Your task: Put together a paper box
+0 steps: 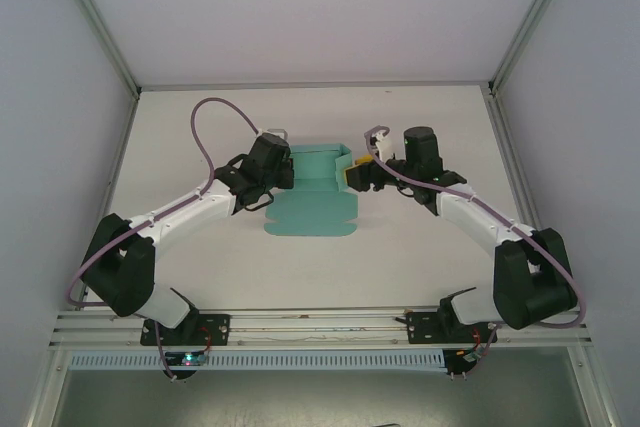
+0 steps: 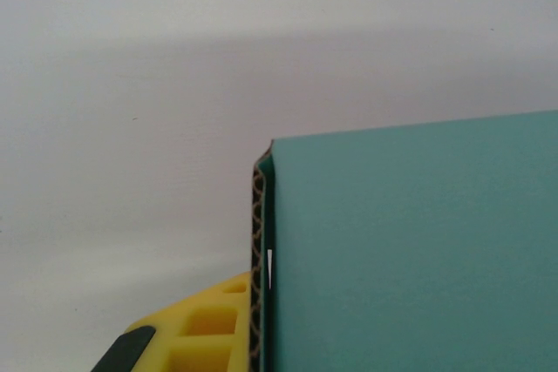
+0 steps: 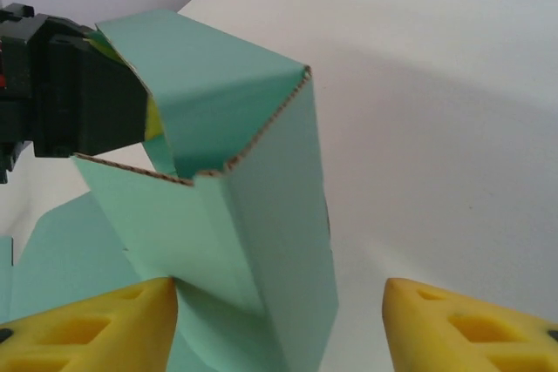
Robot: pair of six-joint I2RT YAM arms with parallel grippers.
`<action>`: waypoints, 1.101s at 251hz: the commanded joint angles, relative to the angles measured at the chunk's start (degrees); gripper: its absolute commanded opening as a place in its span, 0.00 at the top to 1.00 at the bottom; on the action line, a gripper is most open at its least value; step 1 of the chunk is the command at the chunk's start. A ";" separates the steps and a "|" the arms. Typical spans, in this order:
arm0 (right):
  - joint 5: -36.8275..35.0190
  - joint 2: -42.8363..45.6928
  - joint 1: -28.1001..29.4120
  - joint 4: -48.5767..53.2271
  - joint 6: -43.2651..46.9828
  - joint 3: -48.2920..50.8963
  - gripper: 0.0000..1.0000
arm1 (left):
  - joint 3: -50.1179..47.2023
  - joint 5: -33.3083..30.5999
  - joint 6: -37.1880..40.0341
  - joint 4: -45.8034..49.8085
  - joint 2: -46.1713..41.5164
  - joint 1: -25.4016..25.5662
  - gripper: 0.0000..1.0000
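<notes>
The paper box [image 1: 312,209] is teal-green card lying mid-table, its far walls folded up and a flat panel spread toward me. My left gripper [image 1: 286,173] is shut on the box's left upright wall. In the left wrist view one yellow finger [image 2: 202,330] presses against that wall's corrugated edge [image 2: 258,241], and the other finger is hidden behind the card. My right gripper [image 1: 350,176] stands open at the box's right end. In the right wrist view its yellow fingertips [image 3: 96,324] straddle the raised corner wall [image 3: 279,215], the left tip touching card and the right tip well clear.
The white tabletop [image 1: 430,117] is bounded by aluminium frame posts [image 1: 505,57] and grey side walls. A metal rail [image 1: 320,319] runs along the near edge by the arm bases. The left arm's cable [image 1: 205,132] loops above the table.
</notes>
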State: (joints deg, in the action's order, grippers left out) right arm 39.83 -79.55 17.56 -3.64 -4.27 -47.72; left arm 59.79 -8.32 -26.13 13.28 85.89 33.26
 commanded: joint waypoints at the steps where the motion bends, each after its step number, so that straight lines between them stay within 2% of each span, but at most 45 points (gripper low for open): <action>1: -1.68 -2.01 1.71 -1.84 -0.31 -2.49 0.39 | -0.05 0.25 0.91 -2.15 -1.42 -0.64 1.00; 36: -9.37 -4.93 4.80 -1.81 -4.34 -4.49 0.55 | 0.26 -0.43 0.66 -1.75 -1.38 -0.65 1.00; 50: -12.29 -5.99 5.88 -2.50 -6.62 -4.81 0.56 | 0.23 -0.83 0.44 -1.74 -1.34 -0.65 1.00; 72: -23.13 -6.89 8.14 -2.67 -9.89 -5.10 0.60 | 0.31 -0.83 0.12 -1.79 -1.25 -0.69 1.00; 108: -48.45 -7.60 13.27 -0.82 -16.68 -6.11 0.72 | 0.61 -1.37 -0.50 -1.55 -1.16 -0.56 1.00; 135: -59.23 -9.42 16.16 1.65 -18.90 -7.91 0.87 | 0.76 -2.07 -0.77 -1.44 -1.01 -0.60 1.00; 158: -67.95 -11.35 19.00 7.29 -20.62 -11.39 0.88 | 0.96 -2.41 -1.04 -1.13 -0.98 -0.53 1.00; 202: -72.37 -13.60 20.67 13.92 -23.00 -15.74 0.86 | 0.95 -2.56 -1.37 -1.06 -0.81 -0.56 1.00; 217: -70.75 -14.33 20.67 13.31 -22.19 -16.22 0.76 | 1.09 -2.00 -1.25 -1.28 -0.89 -0.56 1.00; 235: -66.82 -15.34 20.35 11.22 -20.51 -16.22 0.74 | 0.96 -1.45 -1.12 -1.36 -1.07 -0.55 1.00; 259: -60.28 -15.97 18.71 9.54 -20.87 -16.02 0.79 | 0.78 -1.19 -0.89 -1.39 -1.50 -0.51 1.00; 276: -58.83 -15.90 17.83 8.78 -21.48 -15.47 0.86 | 0.67 -1.35 -0.70 -1.26 -1.88 -0.54 1.00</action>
State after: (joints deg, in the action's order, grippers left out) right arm -19.75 -94.24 38.70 4.38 -24.16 -63.37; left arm 59.81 -10.26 -26.83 12.71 85.89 32.88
